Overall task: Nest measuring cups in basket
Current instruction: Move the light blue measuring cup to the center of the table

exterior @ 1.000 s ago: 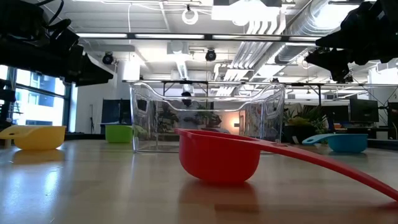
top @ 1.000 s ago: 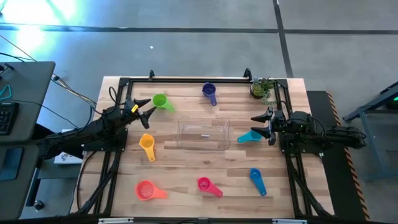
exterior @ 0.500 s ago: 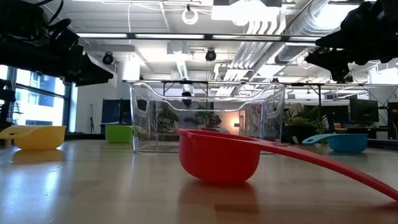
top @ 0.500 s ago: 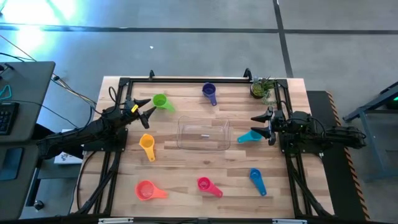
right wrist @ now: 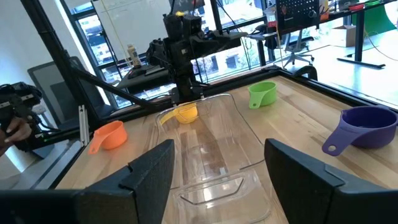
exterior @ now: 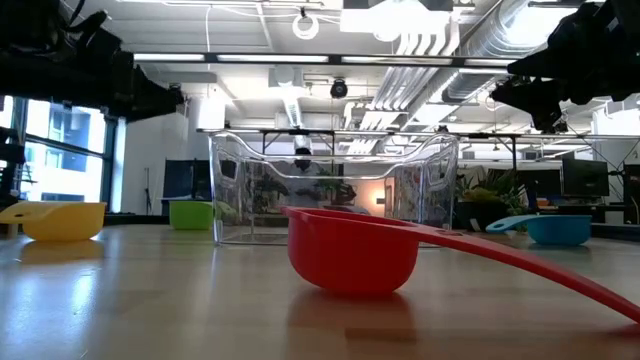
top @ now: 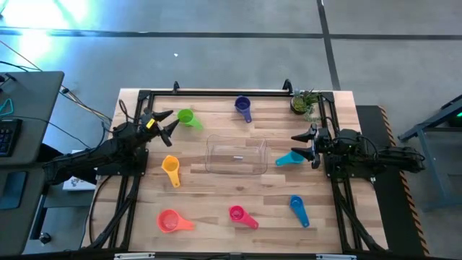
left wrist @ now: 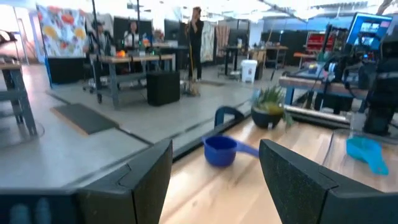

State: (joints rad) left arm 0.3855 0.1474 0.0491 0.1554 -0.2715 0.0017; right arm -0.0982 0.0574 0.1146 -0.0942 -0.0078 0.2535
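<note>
Seven measuring cups, one basket, one potted plant, two arms. The clear basket [top: 236,155] sits at the table [top: 216,209] centre, nothing in it. Around it, all on the bare wood: green cup [top: 187,118] toward the far left corner, purple cup [top: 242,107] at the far edge middle, teal cup [top: 290,158] just beside the basket on the right, orange-yellow cup [top: 170,168] left of the basket, coral cup [top: 170,220] near the near left corner, magenta cup [top: 240,214] at the near edge middle, blue cup [top: 298,209] toward the near right corner. Potted plant [top: 303,102] at the far right corner.

Left gripper [top: 164,123] is above the left edge, just beside the green cup, fingers spread, holding nothing. Right gripper [top: 306,143] is above the right edge, close to the teal cup, fingers spread, empty.

Low view: the magenta cup fills the front with its handle cut off at the picture's edge; purple, coral and blue cups do not show there. Both arms are cut off at the top. The basket's walls are hard to trace, the room shows through them. Left wrist view is blurred; the green cup is hidden behind that gripper's own fingers.
</note>
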